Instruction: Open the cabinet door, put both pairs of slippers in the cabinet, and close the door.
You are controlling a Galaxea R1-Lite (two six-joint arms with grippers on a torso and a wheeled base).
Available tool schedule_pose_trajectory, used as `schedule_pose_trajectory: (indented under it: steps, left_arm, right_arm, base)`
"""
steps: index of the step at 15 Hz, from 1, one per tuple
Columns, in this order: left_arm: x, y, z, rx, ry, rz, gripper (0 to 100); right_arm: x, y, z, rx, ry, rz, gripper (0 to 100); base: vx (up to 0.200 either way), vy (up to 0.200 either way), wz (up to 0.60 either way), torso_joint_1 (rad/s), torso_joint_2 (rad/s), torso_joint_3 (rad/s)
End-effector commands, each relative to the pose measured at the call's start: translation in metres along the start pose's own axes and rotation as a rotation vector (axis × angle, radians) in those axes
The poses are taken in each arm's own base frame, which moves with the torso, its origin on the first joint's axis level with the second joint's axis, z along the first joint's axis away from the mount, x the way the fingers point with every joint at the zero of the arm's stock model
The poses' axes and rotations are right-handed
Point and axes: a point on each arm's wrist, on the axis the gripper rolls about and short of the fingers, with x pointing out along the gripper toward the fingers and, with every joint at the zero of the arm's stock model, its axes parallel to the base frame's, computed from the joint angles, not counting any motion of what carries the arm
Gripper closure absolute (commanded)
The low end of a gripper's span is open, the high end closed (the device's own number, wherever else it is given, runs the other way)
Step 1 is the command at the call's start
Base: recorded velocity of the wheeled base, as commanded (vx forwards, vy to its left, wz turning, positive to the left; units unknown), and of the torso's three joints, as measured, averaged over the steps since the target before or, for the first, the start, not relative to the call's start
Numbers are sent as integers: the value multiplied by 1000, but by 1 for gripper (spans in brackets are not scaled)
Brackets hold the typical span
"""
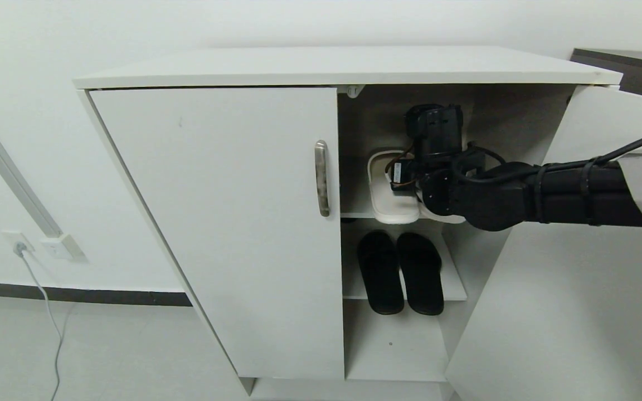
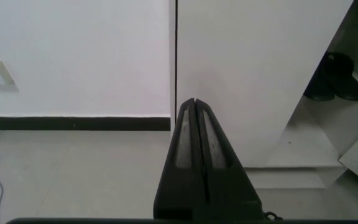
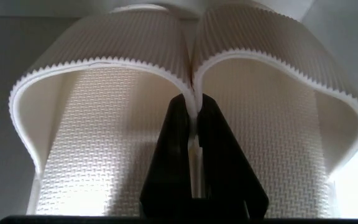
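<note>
Here, right hand (image 3: 193, 102) clenched on 2 white slippers (image 1: 392, 205), half hidden by its arm (image 1: 549, 195), left hand (image 2: 194, 109) clenched empty

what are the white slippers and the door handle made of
White slippers: probably soft foam or rubber, matte; ribbed straps and a moulded textured footbed suggest it. Door handle: looks like brushed metal, judging by its dull silver sheen.

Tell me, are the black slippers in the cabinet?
In. The black slippers lie side by side on a cabinet shelf.
</note>
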Motion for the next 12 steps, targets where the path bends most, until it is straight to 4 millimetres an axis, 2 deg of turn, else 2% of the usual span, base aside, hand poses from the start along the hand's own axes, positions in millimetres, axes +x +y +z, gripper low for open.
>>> schedule_pose_trajectory:
  steps: [1, 4, 5, 9, 12]
  left_arm:
    - [0, 0, 0, 0, 1, 0, 100]
    - [0, 0, 0, 0, 1, 0, 100]
    - [0, 0, 0, -2, 1, 0, 100]
    - [0, 0, 0, -3, 1, 0, 100]
    - [0, 0, 0, -3, 0, 0, 100]
  right_arm:
    - [5, 0, -5, -5, 9, -6, 100]
    - [5, 0, -5, -3, 7, -6, 100]
    - [5, 0, -5, -4, 9, -6, 0]
    - [1, -3, -9, -20, 26, -8, 0]
    - [-21, -8, -5, -28, 32, 9, 0]
  base:
    - [0, 0, 0, 0, 0, 0]
    - [0, 0, 0, 0, 0, 0]
    - [0, 0, 0, 0, 0, 0]
    - [0, 0, 0, 0, 0, 0]
    - [0, 0, 0, 0, 0, 0]
